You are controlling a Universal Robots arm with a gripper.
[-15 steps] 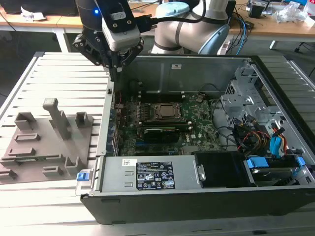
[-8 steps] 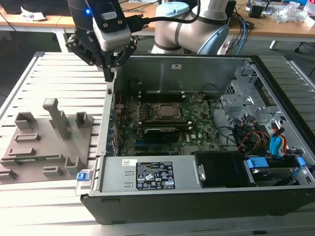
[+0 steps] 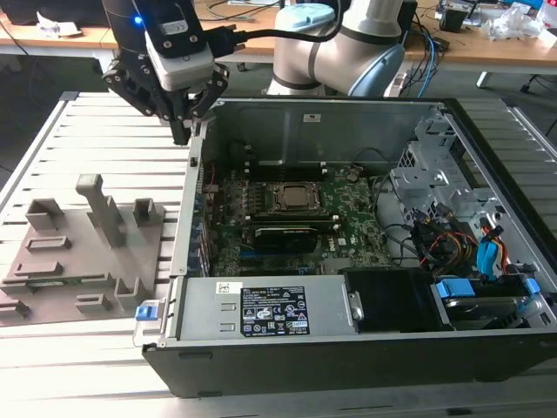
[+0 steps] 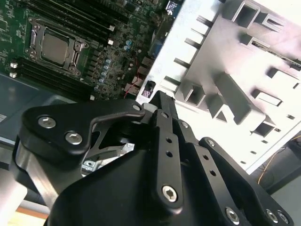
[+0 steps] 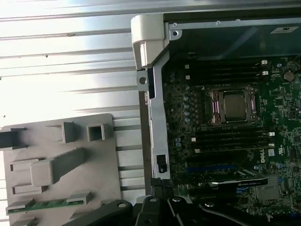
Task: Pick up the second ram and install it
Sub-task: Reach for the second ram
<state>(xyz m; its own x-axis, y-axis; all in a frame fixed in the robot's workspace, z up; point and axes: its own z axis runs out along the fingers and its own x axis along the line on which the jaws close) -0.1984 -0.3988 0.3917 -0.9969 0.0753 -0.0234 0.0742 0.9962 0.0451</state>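
The second ram (image 5: 44,205) is a narrow green stick lying in a slot at one end of the grey holder tray (image 5: 61,179). In the exterior view that tray (image 3: 83,252) sits on the slatted table at the left of the open computer case (image 3: 348,226). My gripper (image 3: 184,132) hangs above the case's left wall, between the tray and the motherboard (image 3: 287,218). Its black fingers (image 4: 162,122) meet at the tips with nothing between them. The gripper (image 5: 157,203) is well apart from the ram. Dark memory slots (image 5: 230,141) run on both sides of the processor (image 5: 233,106).
The case's metal side wall (image 5: 159,127) stands directly under the gripper. A power supply (image 3: 261,309), cables and drive bays (image 3: 470,252) fill the case's front and right. Upright grey posts (image 3: 100,213) rise from the tray. Desks and cables lie behind the arm (image 3: 348,43).
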